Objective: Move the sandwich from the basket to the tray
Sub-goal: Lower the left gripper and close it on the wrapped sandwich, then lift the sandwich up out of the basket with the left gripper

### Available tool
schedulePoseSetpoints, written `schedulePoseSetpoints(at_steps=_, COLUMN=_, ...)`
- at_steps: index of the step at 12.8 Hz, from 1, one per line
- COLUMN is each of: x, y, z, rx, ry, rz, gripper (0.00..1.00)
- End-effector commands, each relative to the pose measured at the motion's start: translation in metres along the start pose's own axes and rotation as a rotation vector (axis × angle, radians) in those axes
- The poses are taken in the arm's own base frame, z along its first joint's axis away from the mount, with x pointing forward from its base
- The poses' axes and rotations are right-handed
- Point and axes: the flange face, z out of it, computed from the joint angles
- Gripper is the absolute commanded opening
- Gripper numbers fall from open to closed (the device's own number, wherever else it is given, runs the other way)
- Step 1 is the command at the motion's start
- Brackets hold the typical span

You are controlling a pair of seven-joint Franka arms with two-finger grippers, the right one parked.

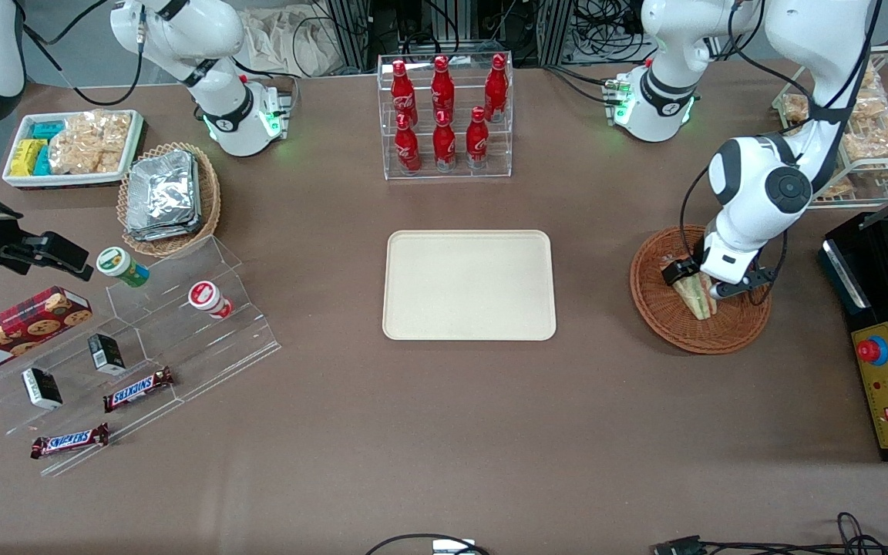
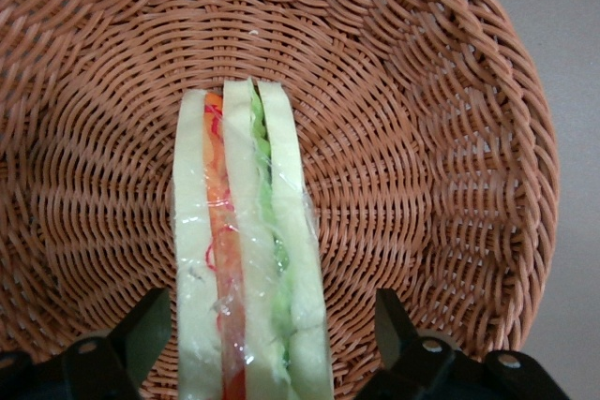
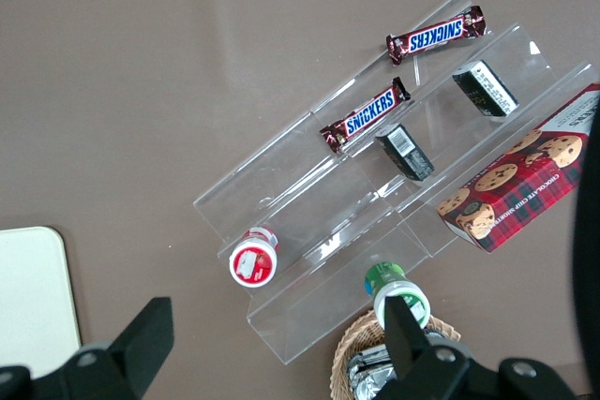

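Sandwich (image 2: 248, 250): plastic-wrapped wedge, standing on edge inside the reddish-brown wicker basket (image 1: 737, 331), toward the working arm's end of the table; orange, red and green filling show along its upper edge.
Gripper (image 1: 710, 289): low over the basket, jaws spread wide, one finger (image 2: 141, 330) on each flank of the wedge, a gap on both sides; nothing gripped yet.
Tray (image 1: 469, 284): cream, mid-table, well apart from the basket, nothing on it.
Progress: early, by my reading. Reach looks made; squeeze, lift, carry and set-down all remain.
Hidden: front view has the arm's wrist covering much of the sandwich and basket floor. Wrist view cuts off the wedge's near end, and how deep the fingers sit I cannot tell.
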Motion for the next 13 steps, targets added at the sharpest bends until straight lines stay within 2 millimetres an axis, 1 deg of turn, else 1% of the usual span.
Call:
schedulePoseSetpoints(at_steps=1, x=0.001, y=0.001, z=-0.005, rx=-0.006, ry=0.018, rz=0.003, gripper=0.0)
schedulePoseSetpoints(at_steps=2, x=0.002, y=0.001, z=-0.008, rx=-0.006, ry=0.021, rz=0.004, gripper=0.0)
schedulePoseSetpoints(at_steps=3, x=0.003, y=0.001, z=-0.016, rx=-0.007, ry=0.025, rz=-0.003, gripper=0.0)
schedulePoseSetpoints(at_steps=4, x=0.001, y=0.0, z=-0.029, rx=0.002, ry=0.007, rz=-0.004, gripper=0.0)
schedulePoseSetpoints(at_steps=5, x=-0.001, y=0.002, z=-0.047, rx=0.011, ry=-0.016, rz=-0.003, gripper=0.0)
schedulePoseSetpoints(at_steps=7, x=0.004, y=0.008, z=-0.106, rx=0.014, ry=-0.007, rz=0.015, gripper=0.0)
schedulePoseSetpoints(at_steps=8, x=0.01, y=0.013, z=-0.138, rx=0.023, ry=-0.032, rz=0.023, gripper=0.0)
schedulePoseSetpoints(at_steps=9, x=0.022, y=0.019, z=-0.174, rx=0.033, ry=-0.07, rz=0.029, gripper=0.0)
schedulePoseSetpoints(at_steps=10, x=0.041, y=0.034, z=-0.235, rx=0.044, ry=-0.128, rz=0.034, gripper=0.0)
schedulePoseSetpoints(at_steps=11, x=0.051, y=0.045, z=-0.266, rx=0.047, ry=-0.143, rz=0.049, gripper=0.0)
schedulePoseSetpoints(at_steps=13, x=0.064, y=0.074, z=-0.312, rx=0.05, ry=-0.161, rz=0.092, gripper=0.0)
